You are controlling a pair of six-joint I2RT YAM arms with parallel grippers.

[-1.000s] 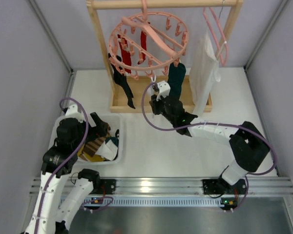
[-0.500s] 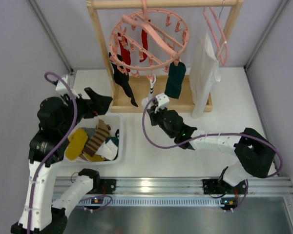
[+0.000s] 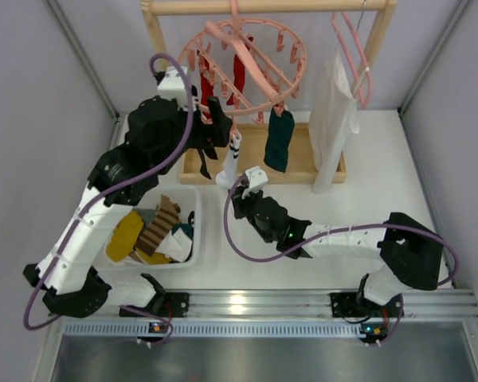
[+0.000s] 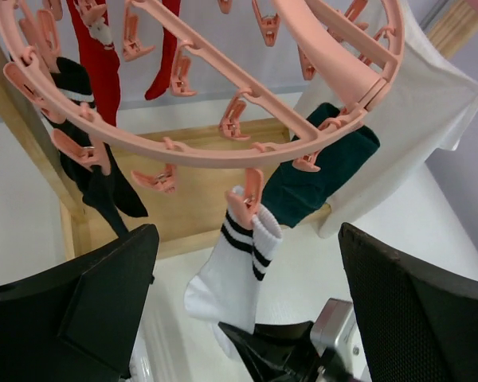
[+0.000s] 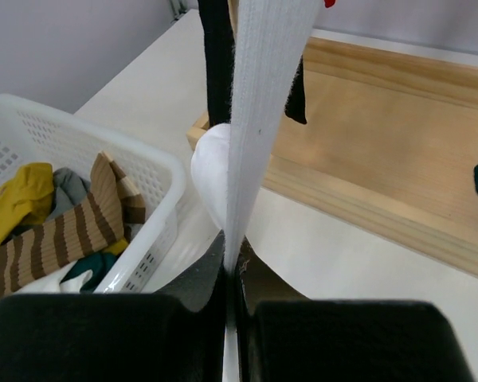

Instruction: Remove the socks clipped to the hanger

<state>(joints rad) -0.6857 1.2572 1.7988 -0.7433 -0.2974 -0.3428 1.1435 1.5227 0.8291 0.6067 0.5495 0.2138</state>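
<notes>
Grey walls (image 3: 32,95) enclose a white table (image 3: 382,187) bearing a wooden rack (image 3: 309,153).

white table (image 3: 386,163) | wooden rack base (image 3: 303,161) | white basket (image 3: 197,239)

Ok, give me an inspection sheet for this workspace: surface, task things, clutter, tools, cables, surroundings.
Surface: white table, wooden rack frame standing on it.
Job's things: round pink plastic ring hanger holds red socks, a black sock, a dark green sock and a white black-striped sock, all clipped.
Clutter: white plastic basket of loose socks; white cloth garment on the rack.
Grippers: left tool open, facing the striped sock; right tool shut on its lower end.
Cables: purple cables loop along both arms.
Surroundings: grey walls.
</notes>
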